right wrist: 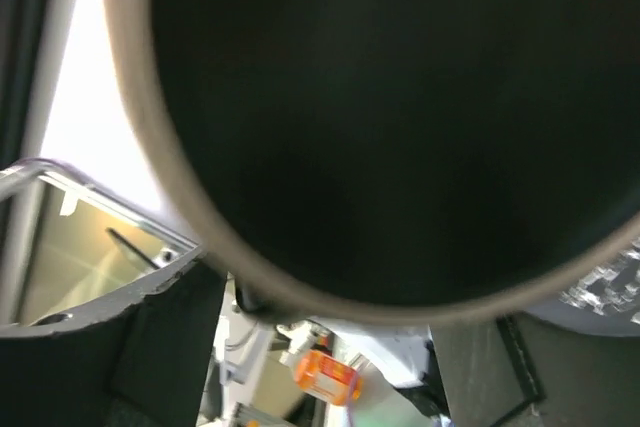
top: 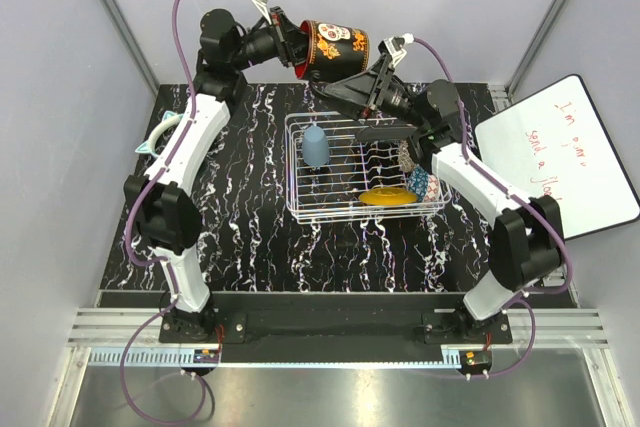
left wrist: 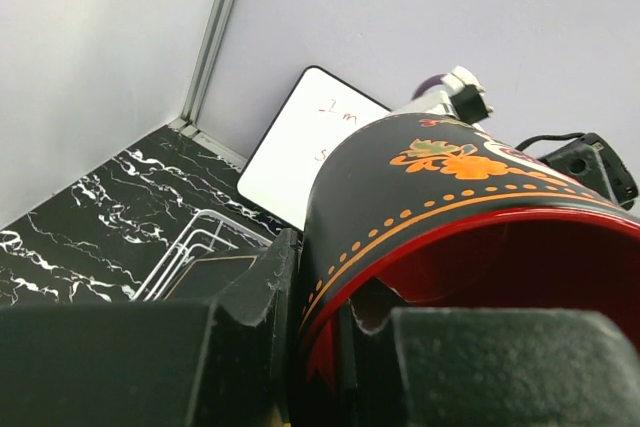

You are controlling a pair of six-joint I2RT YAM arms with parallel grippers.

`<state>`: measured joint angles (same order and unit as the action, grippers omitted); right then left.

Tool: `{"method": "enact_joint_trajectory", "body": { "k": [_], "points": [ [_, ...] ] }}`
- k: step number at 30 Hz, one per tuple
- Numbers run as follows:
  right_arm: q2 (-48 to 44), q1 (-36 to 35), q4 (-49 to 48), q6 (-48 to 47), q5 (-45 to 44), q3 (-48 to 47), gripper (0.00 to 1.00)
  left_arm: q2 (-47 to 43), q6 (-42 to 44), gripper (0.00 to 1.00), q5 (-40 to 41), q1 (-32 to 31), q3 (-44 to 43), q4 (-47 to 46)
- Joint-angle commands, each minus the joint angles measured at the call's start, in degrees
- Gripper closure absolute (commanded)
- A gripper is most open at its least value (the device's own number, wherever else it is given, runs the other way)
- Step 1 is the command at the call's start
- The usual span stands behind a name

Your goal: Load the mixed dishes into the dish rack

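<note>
Left claw (top: 296, 47) is clamped on the rim of the dark mug (top: 338, 44), held sideways above the surface's (top: 250, 237) far edge. Right claw (top: 368, 87) is open by the mug's base above the rack (top: 289, 169), which holds a light blue cup (top: 315, 145) and a mustard-yellow plate (top: 385, 197).

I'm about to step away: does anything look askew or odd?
The dark mug lies tipped on its side in the left pincer, in the air near the dish rack's far edge. It is close to the open right pincer. Nothing spilled or broken shows.
</note>
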<state>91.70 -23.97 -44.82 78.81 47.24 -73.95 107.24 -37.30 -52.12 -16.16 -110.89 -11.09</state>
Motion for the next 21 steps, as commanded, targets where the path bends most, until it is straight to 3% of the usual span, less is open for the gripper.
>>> {"method": "enact_joint_trajectory", "body": {
  "k": [1,5,15,21],
  "points": [
    [3.6,-0.1,-14.9,10.6,-2.2,-3.0,0.19,-4.0,0.5,1.0,0.7,-1.3,-1.8,-6.6],
    [5.4,-0.1,-17.5,13.5,-4.5,-3.8,0.27,-3.9,2.2,1.0,0.8,-2.3,-1.6,-5.5],
    [8.2,-0.2,-25.1,20.2,-6.9,-5.3,0.31,-3.5,11.7,1.0,1.5,-4.2,0.0,-0.2],
    [10.3,-0.6,-27.8,22.4,-6.7,-6.9,0.32,-3.0,13.0,1.0,1.6,-4.9,0.9,0.8]
  ]
}}
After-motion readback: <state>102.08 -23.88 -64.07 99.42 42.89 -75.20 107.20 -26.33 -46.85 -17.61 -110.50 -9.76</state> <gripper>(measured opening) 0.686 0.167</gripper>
